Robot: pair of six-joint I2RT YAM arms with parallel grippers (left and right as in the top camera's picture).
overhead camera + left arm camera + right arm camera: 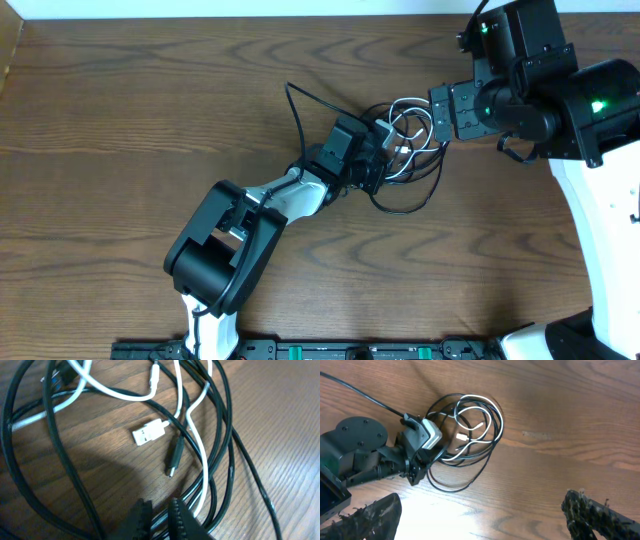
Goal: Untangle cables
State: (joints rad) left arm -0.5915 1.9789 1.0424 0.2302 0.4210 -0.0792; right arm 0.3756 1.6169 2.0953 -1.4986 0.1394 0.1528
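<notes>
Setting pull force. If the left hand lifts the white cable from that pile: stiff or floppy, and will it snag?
Likely floppy: the white cable lies in loose curves on the table. Probably light, since it looks thin. It threads through the black cable loops, so it may well snag and drag them along.

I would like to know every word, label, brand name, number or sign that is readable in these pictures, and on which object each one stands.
There are none to read.
The cables and the white plug show no print.
The right arm shows only green lights, no letters.
The table shows only wood grain.
</notes>
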